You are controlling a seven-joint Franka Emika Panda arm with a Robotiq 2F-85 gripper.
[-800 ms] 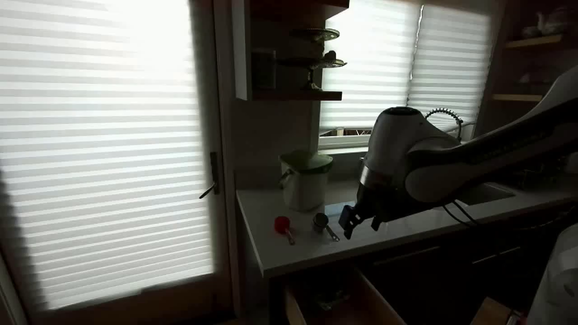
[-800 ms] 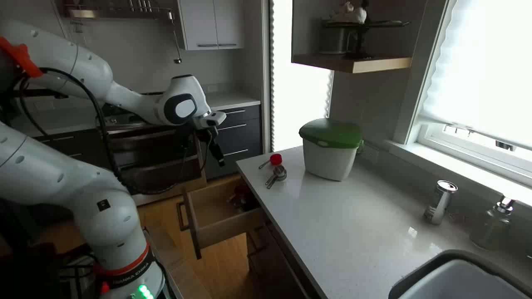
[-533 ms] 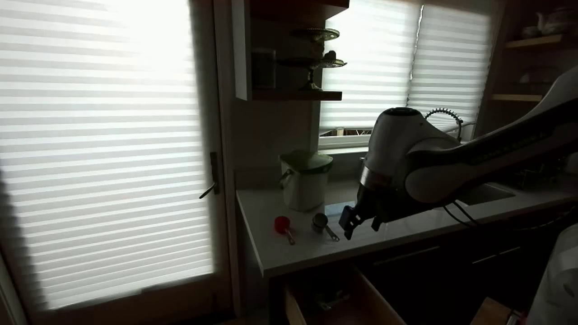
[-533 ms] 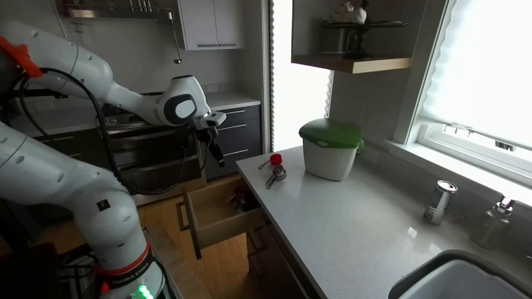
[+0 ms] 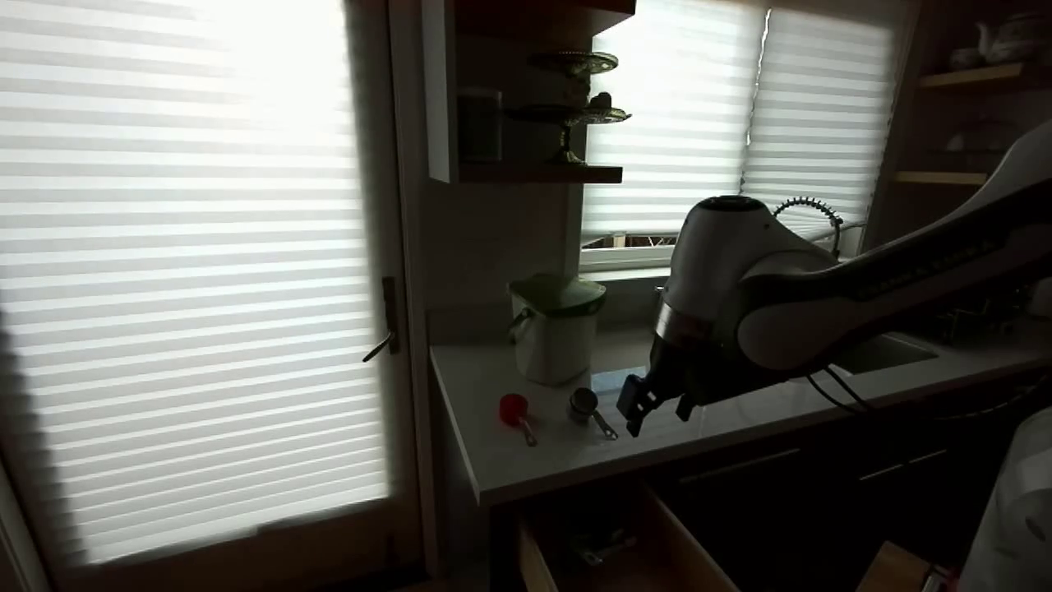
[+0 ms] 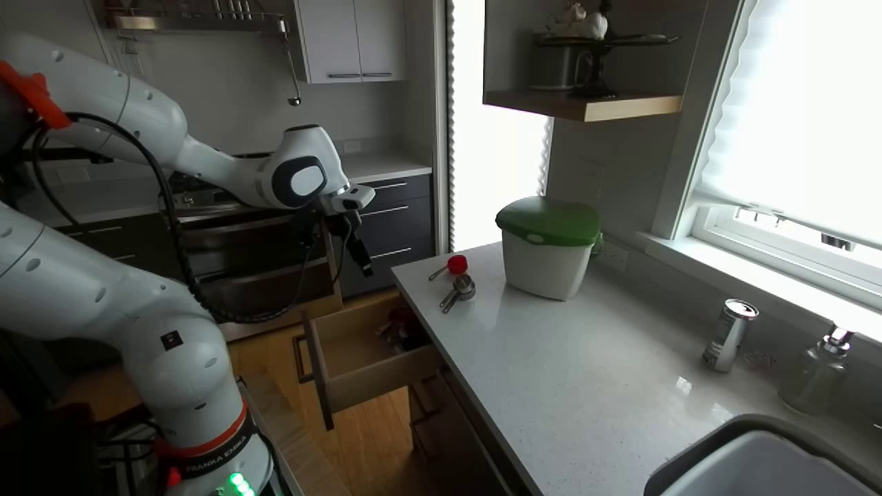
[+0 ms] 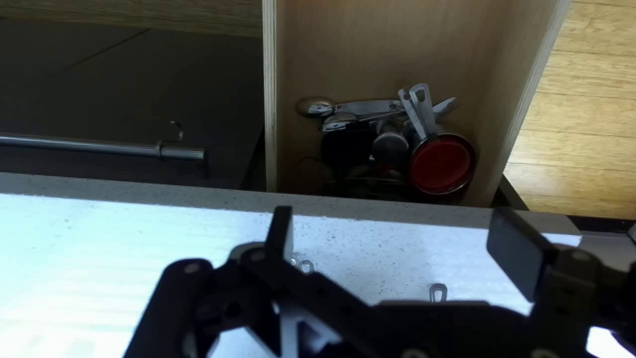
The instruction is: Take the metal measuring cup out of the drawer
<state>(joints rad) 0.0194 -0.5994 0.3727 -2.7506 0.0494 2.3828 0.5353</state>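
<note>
Nearest in the wrist view, the gripper (image 7: 392,226) hangs with its fingers (image 7: 514,256) spread wide, seen against the pale countertop (image 7: 149,248). Next comes the metal measuring cup (image 6: 464,284), out of the drawer (image 7: 271,99) and lying on the countertop near its front edge. Its bowl (image 5: 583,401) is small, low and round, silvery grey, with a dark look in an exterior view. Two slim, flat handles (image 6: 451,302) run close together toward the edge; in the wrist view two holed handle tips show beside a finger, the bowl hidden. Whether two cups sit nested, I cannot tell. Near it lies a red cup (image 6: 457,264) with its own slim handle, and a green-lidded container (image 6: 544,265) stands farther back. Lower down, the drawer stands pulled out, its tan wooden floor holding metal spoons (image 7: 317,107) and a red-faced round piece (image 7: 439,164) with a silvery rim. Floorboards (image 7: 586,104) lie lowest.
</note>
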